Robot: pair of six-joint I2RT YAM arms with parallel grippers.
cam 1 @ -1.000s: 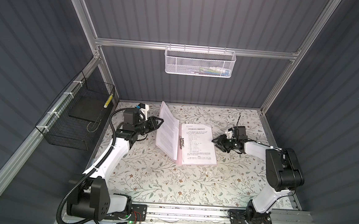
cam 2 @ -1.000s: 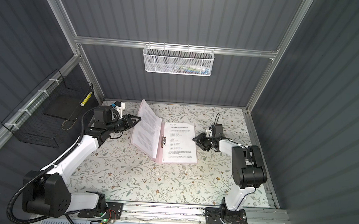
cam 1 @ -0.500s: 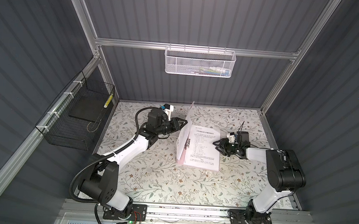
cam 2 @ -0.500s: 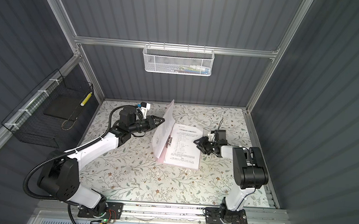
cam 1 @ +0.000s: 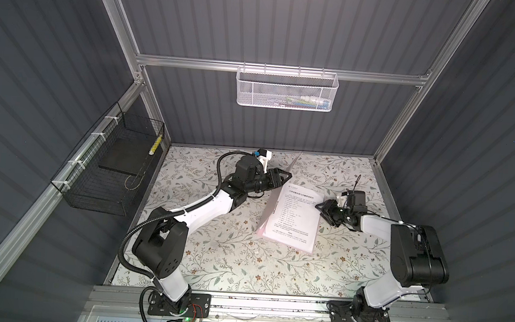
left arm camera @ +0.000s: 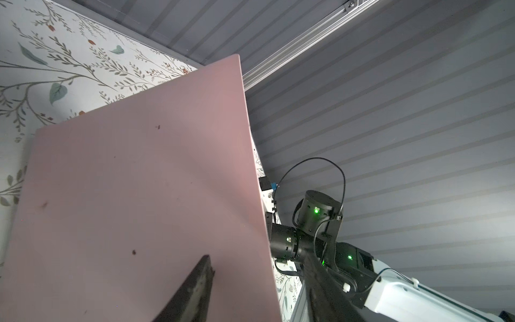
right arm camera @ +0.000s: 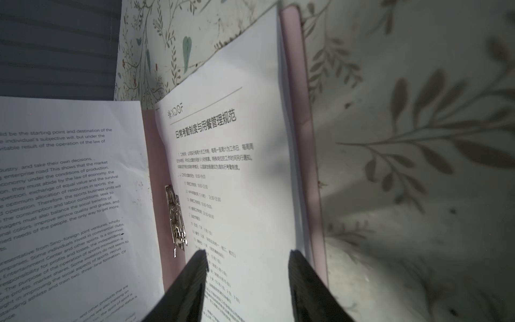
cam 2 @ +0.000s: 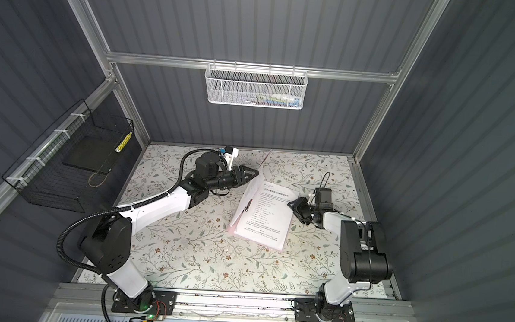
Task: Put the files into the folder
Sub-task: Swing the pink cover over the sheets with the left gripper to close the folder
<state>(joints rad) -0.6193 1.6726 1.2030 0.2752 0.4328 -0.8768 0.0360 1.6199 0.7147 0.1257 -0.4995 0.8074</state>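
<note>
Left hand (cam 1: 286, 179) and right hand (cam 1: 323, 209), both gaping, beside half-shut folder (left arm camera: 139, 181), files (cam 1: 296, 216) inside.

The folder (left arm camera: 133, 181) fills about a third of the left wrist view; one of the left fingers (left arm camera: 326, 292) there is a blur. The files (right arm camera: 69, 195) run off the right wrist frame's edge. What's in the basket (cam 1: 286, 91), upper middle, is too small to tell.

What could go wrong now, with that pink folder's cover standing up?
1. The raised cover could drop onto the right gripper, whose open jaws hover over the printed page.
2. The sheet against the cover may be loose and might slip or crease on closing.
</note>
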